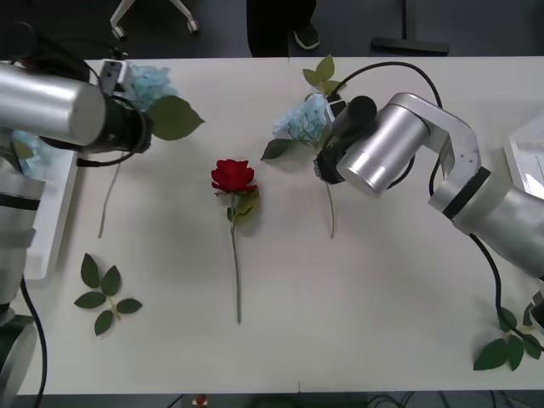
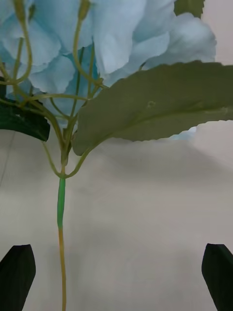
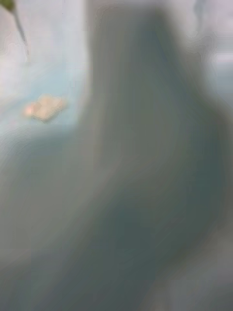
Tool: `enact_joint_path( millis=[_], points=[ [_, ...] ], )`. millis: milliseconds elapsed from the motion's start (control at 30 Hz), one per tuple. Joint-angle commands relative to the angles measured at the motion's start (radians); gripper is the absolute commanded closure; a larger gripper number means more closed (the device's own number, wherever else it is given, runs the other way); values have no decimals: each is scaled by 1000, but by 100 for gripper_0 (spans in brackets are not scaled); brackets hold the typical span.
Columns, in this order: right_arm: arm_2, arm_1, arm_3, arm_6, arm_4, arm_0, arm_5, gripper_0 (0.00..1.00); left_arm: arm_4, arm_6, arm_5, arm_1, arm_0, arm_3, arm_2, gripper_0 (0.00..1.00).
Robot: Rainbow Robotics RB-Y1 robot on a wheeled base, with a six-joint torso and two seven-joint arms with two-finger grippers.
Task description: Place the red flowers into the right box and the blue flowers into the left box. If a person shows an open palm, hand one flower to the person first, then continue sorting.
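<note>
Two white trays sit at the table's edges: the left box (image 1: 47,212) lies under the left arm, with a bit of pale blue showing inside it at its far end, though what that is cannot be told; the right box (image 1: 529,161) pokes in beyond the right arm's elbow, and its contents cannot be seen.

The left arm reaches in across the left box, its wrist ending at a blue flower (image 1: 153,85) whose broad leaf (image 1: 174,117) sticks out just past the wrist. That flower's thin stem trails down to the table beside the box. Whether the left claw is open or shut cannot be told; its wrist camera gives a blur of pale blue and grey.

The right arm bends in from the right, forearm angled toward the table's middle, wrist over a second blue flower (image 1: 304,123). The right claw (image 2: 116,272) is spread wide, holding nothing: its two black fingertips (image 2: 17,272) stand at either side, and the green stem (image 2: 61,214) runs between them nearer one tip, touching neither. Ahead of the tips are fluffy pale petals and a wide, matte leaf (image 2: 160,102).

A red rose (image 1: 233,177) lies well to the claw's left, alone mid-table, long stem pointing toward the robot. Loose leaf sprigs (image 1: 104,297) rest near the front corners.
</note>
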Motion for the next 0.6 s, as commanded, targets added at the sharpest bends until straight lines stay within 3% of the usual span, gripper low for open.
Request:
enact_joint_path(
  millis=[33, 367, 600],
  points=[
    [44, 43, 51, -101, 30, -75, -20, 0, 32, -17, 76, 128, -15, -46, 103, 100],
    [44, 127, 192, -112, 53, -113, -60, 0, 42, -121, 70, 348, 3, 81, 350, 100],
    [46, 170, 277, -114, 67, -132, -100, 0, 63, -290, -129, 426, 46, 295, 477, 100]
  ],
)
